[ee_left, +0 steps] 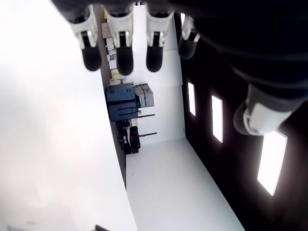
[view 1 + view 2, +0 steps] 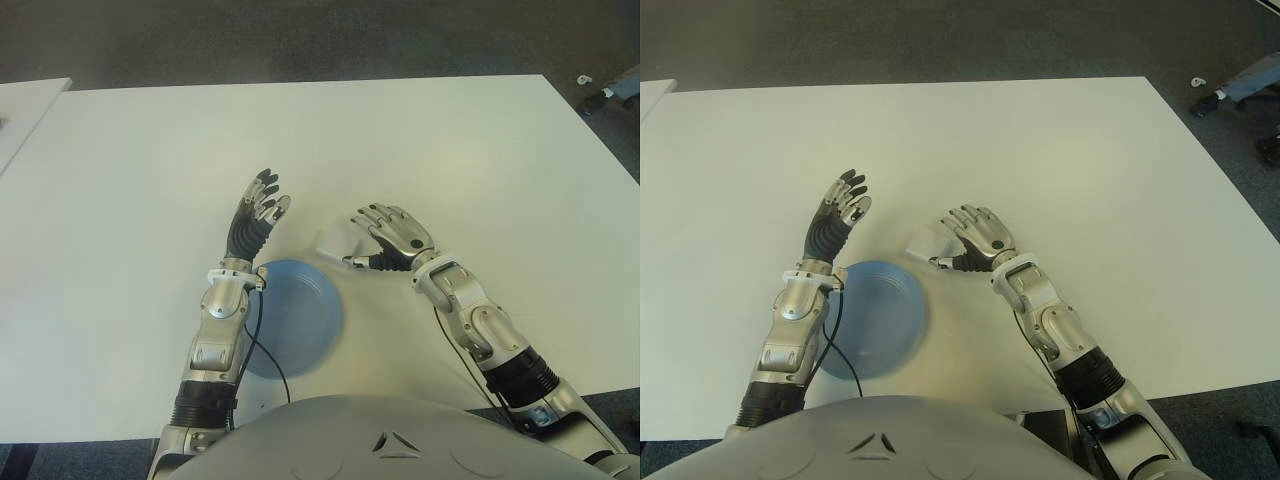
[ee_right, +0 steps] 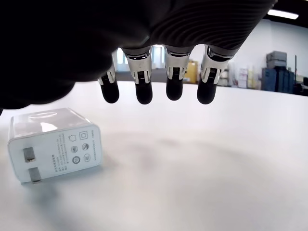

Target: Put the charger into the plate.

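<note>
A white charger [image 2: 338,241] lies on the white table [image 2: 450,140], its two prongs showing in the right wrist view, where the charger [image 3: 53,143] sits apart from the hand. My right hand [image 2: 372,238] hovers just right of it, open, fingers [image 3: 143,89] stretched out above the tabletop and holding nothing. The blue plate [image 2: 300,320] stands at the table's near edge, just nearer to me than the charger and to its left. My left hand [image 2: 262,200] shows at the plate's far left rim, open, fingers spread and pointing away from me.
A black cable [image 2: 262,350] runs from my left wrist across the plate's near side. A second white table [image 2: 25,100] stands at the far left. Dark floor lies beyond, with something grey [image 2: 610,95] on it at the far right.
</note>
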You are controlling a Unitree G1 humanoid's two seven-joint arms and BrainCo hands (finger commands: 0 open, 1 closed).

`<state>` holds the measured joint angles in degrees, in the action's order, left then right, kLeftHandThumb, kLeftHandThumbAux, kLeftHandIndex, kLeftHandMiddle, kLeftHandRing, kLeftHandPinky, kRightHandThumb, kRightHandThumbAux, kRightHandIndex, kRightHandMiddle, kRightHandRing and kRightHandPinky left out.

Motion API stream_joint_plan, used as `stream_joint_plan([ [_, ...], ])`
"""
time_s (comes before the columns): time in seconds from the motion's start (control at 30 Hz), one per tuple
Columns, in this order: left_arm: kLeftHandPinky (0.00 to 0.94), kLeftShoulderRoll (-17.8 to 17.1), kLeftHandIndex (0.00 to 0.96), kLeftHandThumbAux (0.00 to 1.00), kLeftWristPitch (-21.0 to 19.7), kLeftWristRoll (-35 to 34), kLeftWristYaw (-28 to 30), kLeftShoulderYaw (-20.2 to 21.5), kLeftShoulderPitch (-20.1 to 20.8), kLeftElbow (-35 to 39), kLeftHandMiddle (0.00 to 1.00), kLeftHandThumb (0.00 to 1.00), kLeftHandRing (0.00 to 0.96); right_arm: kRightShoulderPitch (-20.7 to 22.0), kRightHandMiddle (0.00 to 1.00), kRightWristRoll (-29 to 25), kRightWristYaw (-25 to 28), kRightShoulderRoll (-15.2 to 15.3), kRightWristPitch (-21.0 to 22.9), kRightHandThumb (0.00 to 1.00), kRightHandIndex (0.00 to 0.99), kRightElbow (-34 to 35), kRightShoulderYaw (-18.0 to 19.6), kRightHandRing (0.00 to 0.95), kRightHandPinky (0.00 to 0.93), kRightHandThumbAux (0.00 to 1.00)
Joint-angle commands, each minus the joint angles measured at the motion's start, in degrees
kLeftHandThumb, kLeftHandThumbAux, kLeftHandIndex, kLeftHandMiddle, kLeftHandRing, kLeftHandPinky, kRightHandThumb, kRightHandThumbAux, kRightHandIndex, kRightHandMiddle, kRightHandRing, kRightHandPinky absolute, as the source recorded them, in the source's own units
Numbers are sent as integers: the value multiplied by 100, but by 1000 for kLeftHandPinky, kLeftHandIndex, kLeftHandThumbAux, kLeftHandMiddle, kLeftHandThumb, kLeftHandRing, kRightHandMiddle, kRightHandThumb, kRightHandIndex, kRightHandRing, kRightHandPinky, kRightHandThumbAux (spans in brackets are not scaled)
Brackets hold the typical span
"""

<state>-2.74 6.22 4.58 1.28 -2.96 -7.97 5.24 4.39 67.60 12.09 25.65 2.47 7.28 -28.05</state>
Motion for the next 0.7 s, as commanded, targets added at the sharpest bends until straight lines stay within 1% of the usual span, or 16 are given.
stream_joint_plan([
  [0.03, 160, -2, 0, 478, -130, 33, -15, -16, -62, 45, 136, 0, 146, -115, 0, 82, -46, -49, 105, 248, 0, -11, -48, 0, 0, 72],
  [0.27, 152, 15, 0, 472, -193, 50, -38, -33, -53, 77, 132, 0, 141, -189, 0, 77, -106, -73, 158, 248, 0, 7, -65, 0, 0, 73],
  [0.57, 169, 54, 0, 470, -271, 26, -40, -49, -30, 116, 141, 0, 151, -220, 0, 103, -105, -79, 172, 263, 0, 9, -89, 0, 0, 78],
  [0.7, 179, 77, 0, 476, -240, 22, -47, -58, -34, 130, 148, 0, 160, -231, 0, 92, -95, -76, 159, 275, 0, -4, -100, 0, 0, 79],
])
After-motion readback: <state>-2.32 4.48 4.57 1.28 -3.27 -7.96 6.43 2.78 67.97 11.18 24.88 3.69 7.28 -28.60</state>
